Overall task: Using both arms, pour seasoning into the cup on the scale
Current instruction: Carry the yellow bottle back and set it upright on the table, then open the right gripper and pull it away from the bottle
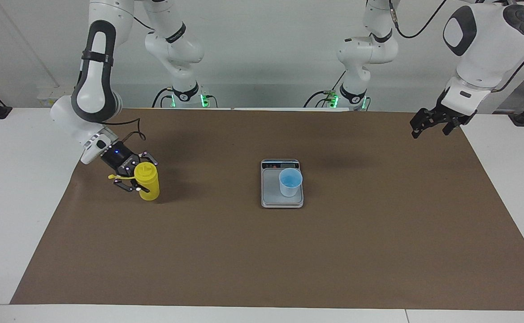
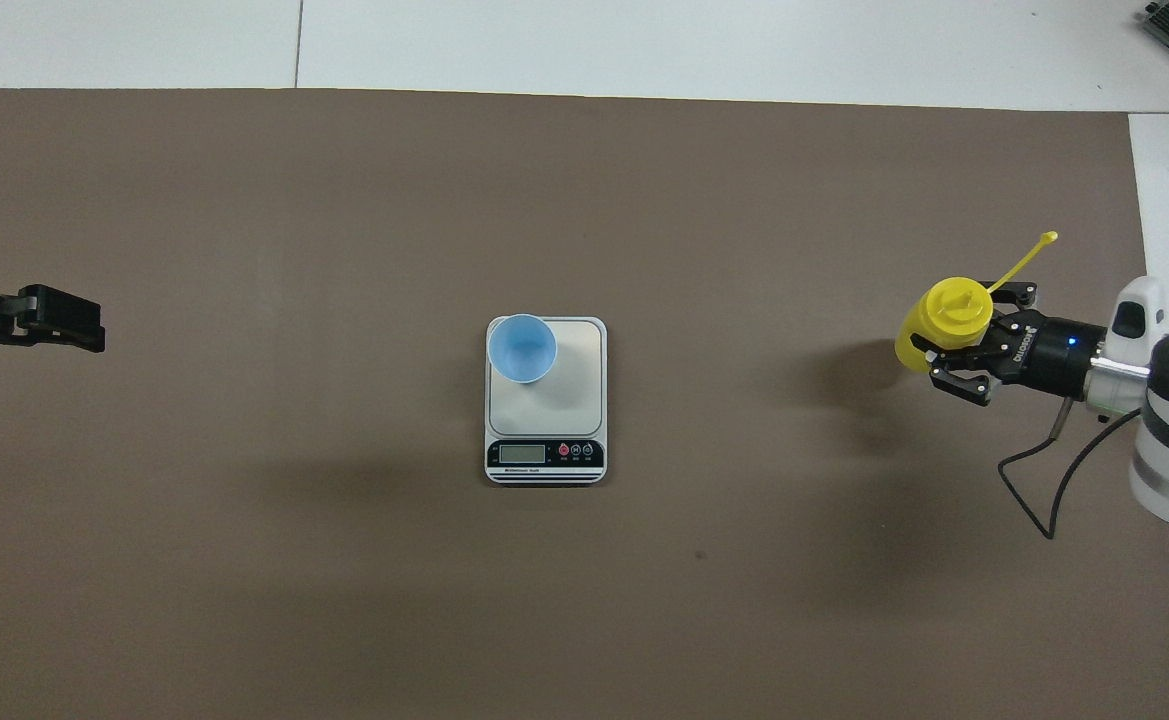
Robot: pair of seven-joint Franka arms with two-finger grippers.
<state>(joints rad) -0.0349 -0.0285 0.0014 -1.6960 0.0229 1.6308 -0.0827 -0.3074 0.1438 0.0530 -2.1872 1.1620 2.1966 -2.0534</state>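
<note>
— What do the arms (image 1: pixel 96 76) look like?
— White jointed shells, dark grey panels, black cables (green lights at both bases).
— And the grippers?
— Black; the right gripper (image 1: pixel 129 175) shows a blue light.
</note>
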